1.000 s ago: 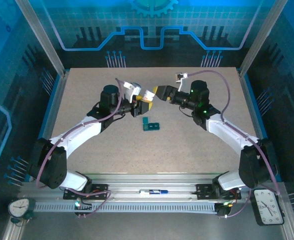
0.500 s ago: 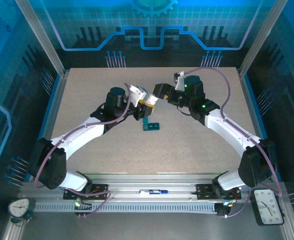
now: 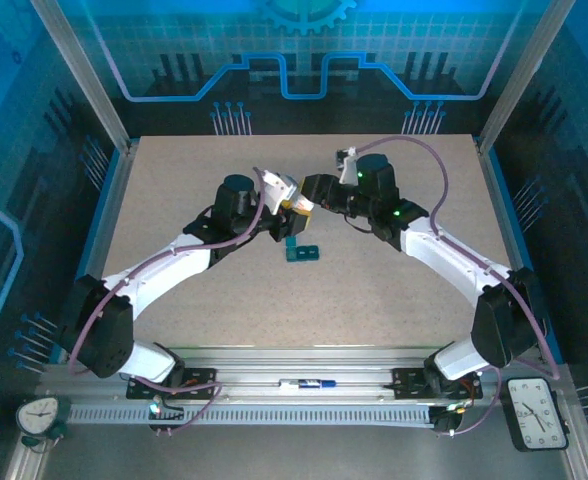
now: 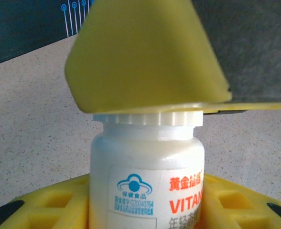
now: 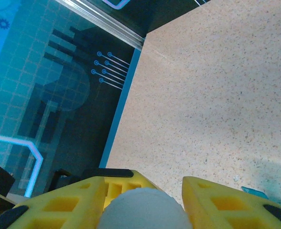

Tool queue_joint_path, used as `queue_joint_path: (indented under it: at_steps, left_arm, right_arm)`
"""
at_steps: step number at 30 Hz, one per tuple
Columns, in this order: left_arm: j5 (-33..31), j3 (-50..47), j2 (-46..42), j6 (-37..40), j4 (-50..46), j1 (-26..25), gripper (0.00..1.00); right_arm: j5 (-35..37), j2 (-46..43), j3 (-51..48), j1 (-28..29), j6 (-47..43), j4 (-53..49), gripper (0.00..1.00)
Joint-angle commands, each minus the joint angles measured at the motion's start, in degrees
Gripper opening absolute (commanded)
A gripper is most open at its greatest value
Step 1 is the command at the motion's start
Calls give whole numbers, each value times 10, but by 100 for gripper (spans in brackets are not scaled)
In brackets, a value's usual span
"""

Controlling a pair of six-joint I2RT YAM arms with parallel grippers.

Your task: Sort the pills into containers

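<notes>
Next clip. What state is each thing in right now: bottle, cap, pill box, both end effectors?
bottle: closed, gripped by the left end effector.
cap: on the bottle, between the fingers of the right end effector.
pill box: lying on the table, apart from both arms; lids too small to tell.
left end effector: shut on the bottle.
right end effector: fingers either side of the cap; grip unclear.

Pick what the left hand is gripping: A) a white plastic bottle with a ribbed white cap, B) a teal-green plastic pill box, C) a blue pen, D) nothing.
A: in the left wrist view the white plastic bottle stands clamped between the yellow fingers of the left hand, while the teal-green plastic pill box lies apart on the speckled table.
</notes>
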Motion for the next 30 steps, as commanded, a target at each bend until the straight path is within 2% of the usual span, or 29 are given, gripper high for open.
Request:
queue_joint_path:
  at_steps: [1, 3, 6, 9, 12, 14, 17, 22, 26, 30]
  left_arm:
    - [12, 8, -9, -20, 31, 2, 13]
    - [43, 6, -14, -46, 47, 11, 13]
    - [101, 1, -17, -100, 83, 30, 14]
    - [146, -1, -16, -153, 114, 45, 14]
    - [158, 0, -13, -164, 119, 48, 14]
    - [153, 4, -11, -153, 106, 48, 14]
    - [134, 4, -10, -129, 84, 48, 14]
    - [87, 13, -8, -67, 30, 41, 14]
    - [35, 20, -7, -9, -9, 19, 14]
    - [10, 25, -3, 19, -24, 6, 14]
  right_arm:
    - [-45, -3, -42, -20, -18, 103, 43]
    - [-96, 2, -69, -34, -36, 182, 44]
    - [-159, 10, -91, -51, -51, 248, 45]
    - [-188, 9, -99, -57, -72, 255, 47]
    - [-173, -4, -100, -58, -79, 236, 58]
    - [-163, -15, -100, -61, -77, 224, 68]
    - [-140, -36, -98, -68, -66, 195, 76]
    - [-103, -48, -86, -75, -33, 145, 78]
    - [-64, -39, -53, -69, -6, 57, 78]
    - [-38, -22, -18, -53, -7, -1, 79]
